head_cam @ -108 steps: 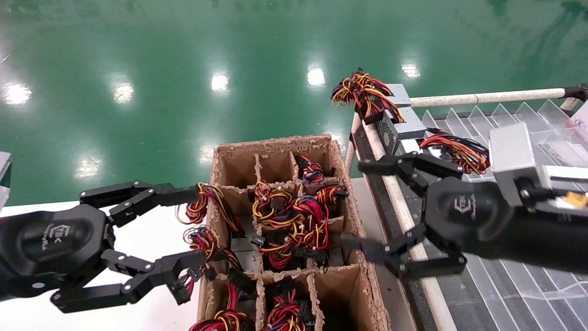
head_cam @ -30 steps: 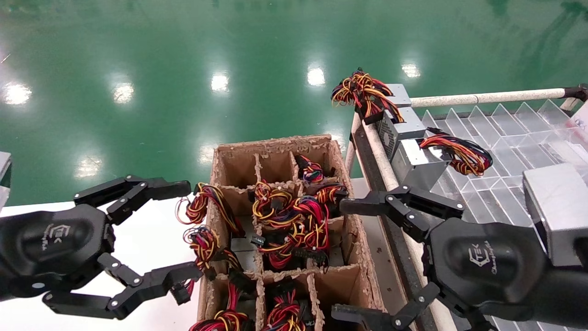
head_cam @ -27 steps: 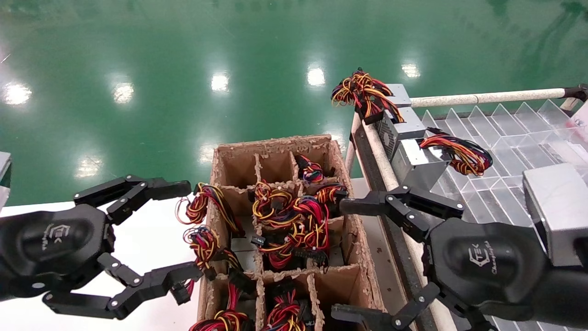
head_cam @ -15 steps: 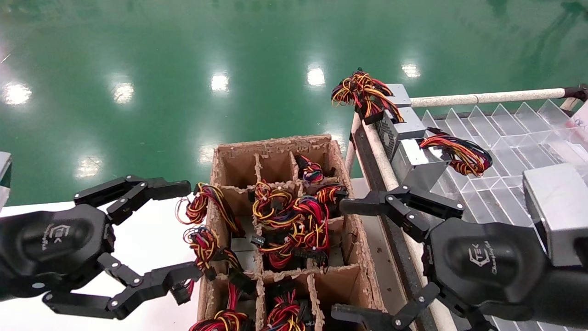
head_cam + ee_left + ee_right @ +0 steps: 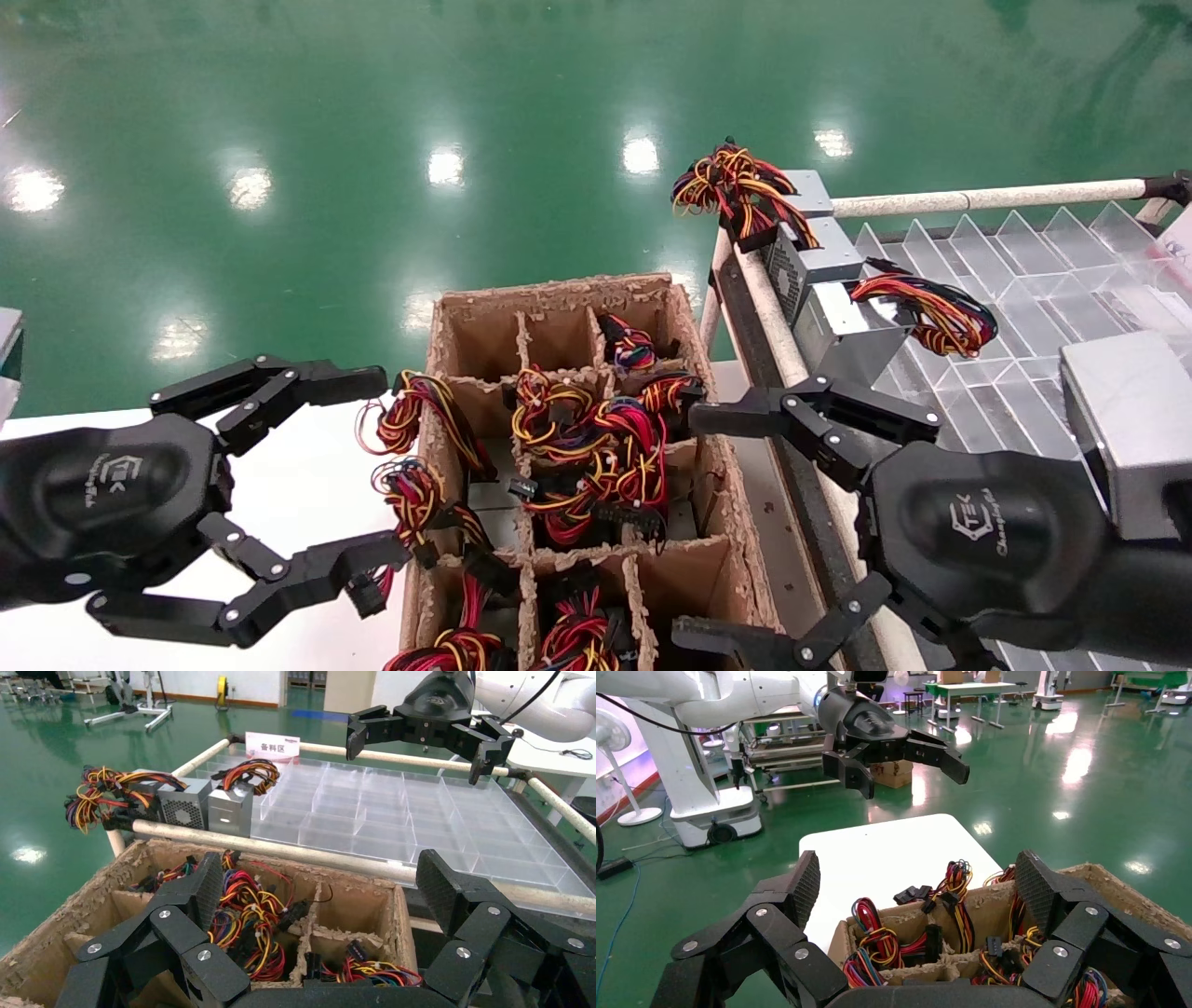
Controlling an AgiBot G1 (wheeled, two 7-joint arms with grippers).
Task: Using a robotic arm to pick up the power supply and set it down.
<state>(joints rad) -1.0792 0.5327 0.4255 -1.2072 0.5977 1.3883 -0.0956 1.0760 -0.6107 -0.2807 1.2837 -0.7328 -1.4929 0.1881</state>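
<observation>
Three silver-grey power supplies [image 5: 819,253] [image 5: 843,328] with red, yellow and black wire bunches stand side by side at the rack's near-left corner, and also show in the left wrist view [image 5: 184,803] [image 5: 230,808]. More wire bunches [image 5: 596,447] fill a divided cardboard box [image 5: 559,289]. My left gripper [image 5: 372,471] hangs open at the box's left side, holding nothing [image 5: 320,888]. On the box's right, my right gripper [image 5: 700,527] is open and holds nothing [image 5: 916,881]. It is apart from the three supplies.
A clear plastic tray of compartments [image 5: 1024,270] lies on the rack behind a pale rail [image 5: 987,198]. A white table [image 5: 307,485] sits under the left gripper. Green floor lies beyond. The silver wrist block [image 5: 1127,429] rides on my right arm.
Since 3.6 s ago my right gripper has shifted a little along the box's right side, uncovering more of the nearest power supply. Over the last second nothing moved.
</observation>
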